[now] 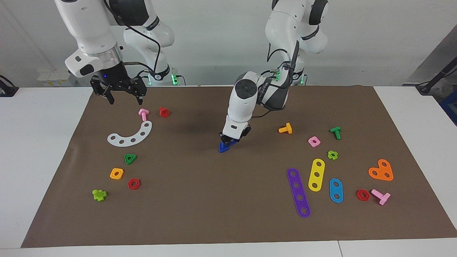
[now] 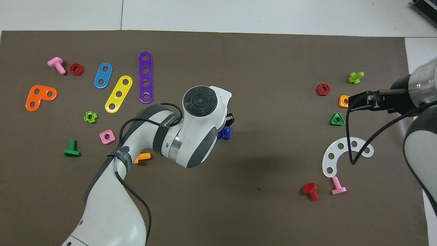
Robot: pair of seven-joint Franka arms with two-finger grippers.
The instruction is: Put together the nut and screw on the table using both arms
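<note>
My left gripper is down on the brown mat at the middle of the white table. It is shut on the dark blue screw, whose triangular head rests on the mat and sticks out from under the fingers. In the overhead view the left arm hides all but a bit of the screw. I cannot make out the dark blue nut as a separate piece. My right gripper hangs open and empty above the mat at the right arm's end, over the green and orange nuts. It also shows in the overhead view.
Toward the right arm's end lie a white arc plate, a red bolt, a green triangular nut, an orange square nut and a red nut. Toward the left arm's end lie an orange bolt, a pink nut and coloured strips.
</note>
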